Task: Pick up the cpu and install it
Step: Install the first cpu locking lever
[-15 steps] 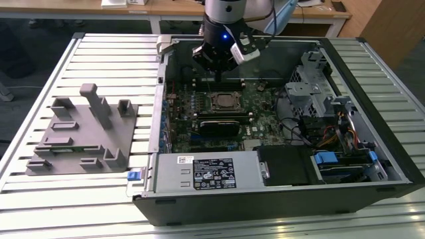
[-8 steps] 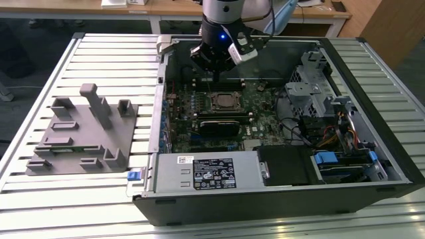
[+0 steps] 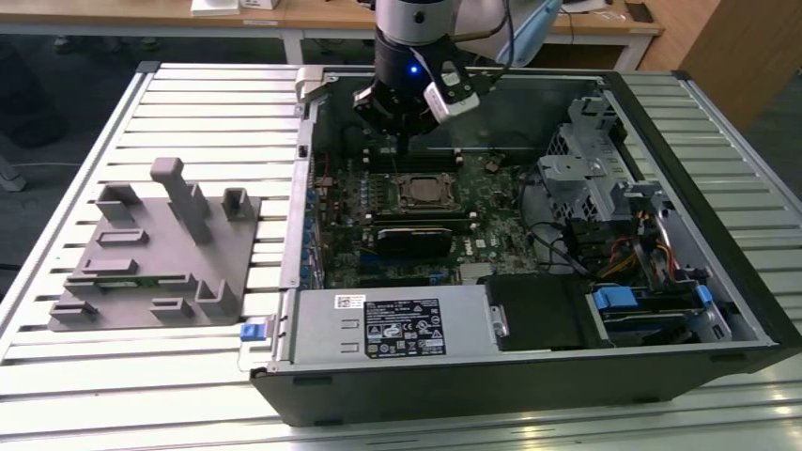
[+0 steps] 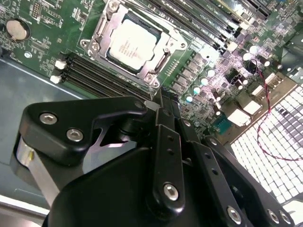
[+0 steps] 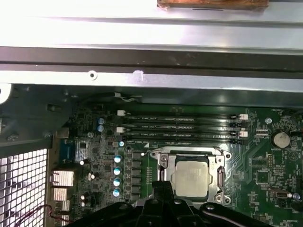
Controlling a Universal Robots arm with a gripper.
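The hand (image 3: 404, 143) is seen in the exterior view held above the open computer case, over the memory slots just beyond the socket. In the second wrist view its black fingers (image 4: 165, 142) are drawn together with no visible gap, and nothing is gripped between them; the hand is judged to be clenched and empty.

The cpu (image 4: 132, 44) is already seated in the socket on the motherboard, as both wrist views show. It lies flat and square to the frame, not tilted. From this the pick-up and placement are judged to be done. Whether the retaining frame is latched down cannot be told, so locking may be what is left.

The cpu (image 5: 191, 175) is a small flat square chip. Its top is pale silver-white metal with a soft sheen, and faint print is carried on it. A thin darker rim is seen around the edge.

Around it sits the metal socket frame (image 4: 163, 60), with screws at its corners. Just beside the socket, four long black memory slots (image 5: 182, 126) run in parallel. The green motherboard (image 5: 265, 165) spreads beyond them, dotted with small capacitors. All of this is held inside the black computer case (image 3: 527, 385), which lies open on a slatted desk (image 3: 201, 103). A grey plastic tray (image 3: 157, 249) rests on the desk at the exterior view's left, well apart from the case.
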